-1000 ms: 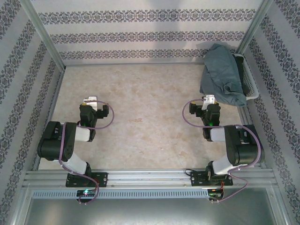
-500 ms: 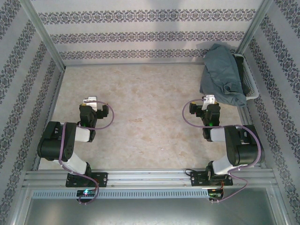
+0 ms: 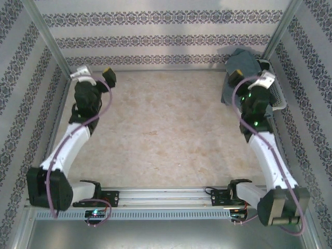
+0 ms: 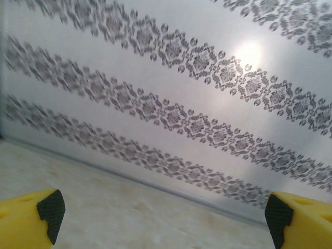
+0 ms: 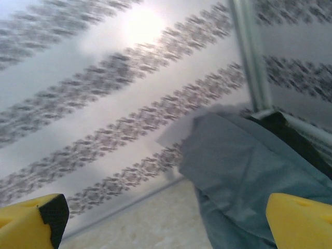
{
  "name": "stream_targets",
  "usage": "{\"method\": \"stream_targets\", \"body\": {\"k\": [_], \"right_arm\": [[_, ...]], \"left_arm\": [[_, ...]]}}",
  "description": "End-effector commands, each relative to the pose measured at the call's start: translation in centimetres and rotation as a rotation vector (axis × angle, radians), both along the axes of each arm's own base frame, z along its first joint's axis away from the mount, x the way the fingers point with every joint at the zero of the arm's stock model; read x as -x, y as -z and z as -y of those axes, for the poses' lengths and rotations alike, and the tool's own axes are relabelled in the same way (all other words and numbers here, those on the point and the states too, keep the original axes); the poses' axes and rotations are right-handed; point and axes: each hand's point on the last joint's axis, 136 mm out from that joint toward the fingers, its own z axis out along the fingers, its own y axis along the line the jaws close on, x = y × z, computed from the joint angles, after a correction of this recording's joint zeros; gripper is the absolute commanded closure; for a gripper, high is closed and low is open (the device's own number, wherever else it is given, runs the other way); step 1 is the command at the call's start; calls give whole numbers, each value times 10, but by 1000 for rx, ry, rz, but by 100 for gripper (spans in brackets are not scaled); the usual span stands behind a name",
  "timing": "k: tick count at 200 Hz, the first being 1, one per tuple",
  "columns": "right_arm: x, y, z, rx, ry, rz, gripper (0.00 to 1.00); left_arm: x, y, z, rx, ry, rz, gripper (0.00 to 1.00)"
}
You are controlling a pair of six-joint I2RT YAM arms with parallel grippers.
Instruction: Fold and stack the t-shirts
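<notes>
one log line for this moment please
left end effector: open, empty, far-left corner | right end effector: open, empty, at tees | tees: bunched over basket, far right | folded: none

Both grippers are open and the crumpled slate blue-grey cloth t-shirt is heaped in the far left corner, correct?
Wrong corner: the crumpled slate blue-grey cloth t-shirt is heaped in the far right corner, as the top external view shows. The left gripper and right gripper are indeed open.
</notes>
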Motion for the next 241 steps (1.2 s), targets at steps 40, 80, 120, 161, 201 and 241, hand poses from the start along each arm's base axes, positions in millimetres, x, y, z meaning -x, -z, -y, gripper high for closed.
{"method": "stream_targets", "body": {"k": [40,80,120,161,201,241], "right_arm": [[-51,112,63,-321,214,-420,6],[-60,157,95,-363,317,-581,4],[-48,216,110,-458,392,-794,19],[-61,211,101,-485,344,-739,65],[-58,119,87,-352,303,-490,100],[-41,-16,41,-223,173,-212,100]], "left_arm": [[-14,88,187,115,503,-467,0],[15,92,249,142,661,-490,5],[36,90,269,166,728,-498,15],[43,78,264,149,724,-481,29],[45,68,249,112,671,-457,47],[42,70,215,87,544,-476,64]]}}
